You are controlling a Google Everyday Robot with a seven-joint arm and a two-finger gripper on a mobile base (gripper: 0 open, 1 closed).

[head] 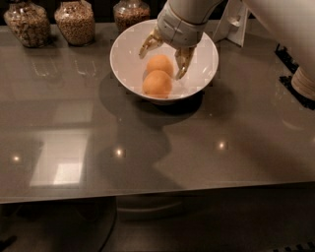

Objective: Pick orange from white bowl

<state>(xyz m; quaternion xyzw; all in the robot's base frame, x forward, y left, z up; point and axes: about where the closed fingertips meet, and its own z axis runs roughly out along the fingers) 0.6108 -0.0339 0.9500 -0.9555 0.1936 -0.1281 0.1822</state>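
Camera view: a grey glossy surface (147,162) is seen from above, with small lights reflected in it. The white bowl (205,59) is set on the surface toward the back, near the middle. Two oranges are held in the bowl: a rear orange (158,67) and a front orange (157,84), close against each other, with the front one overlapping the rear one in this view.

The pincer (161,63) is lowered into the bowl on a white arm (275,19) entering from the upper right. Its tan fingers (183,60) are spread apart and nothing is clamped. One finger is seen at the view's left of the rear orange and one at its right, so that orange is straddled. Whether it is touched by either finger cannot be told. The front orange is outside the fingers, just below them in view.

Three glass jars of grain are lined up along the back: left jar (27,27), middle jar (75,22) and right jar (129,14), the last just behind the bowl's rim. A white stand (237,24) is placed behind the bowl to the view's right. A pale object (303,81) is cut off by the right edge and not identified.
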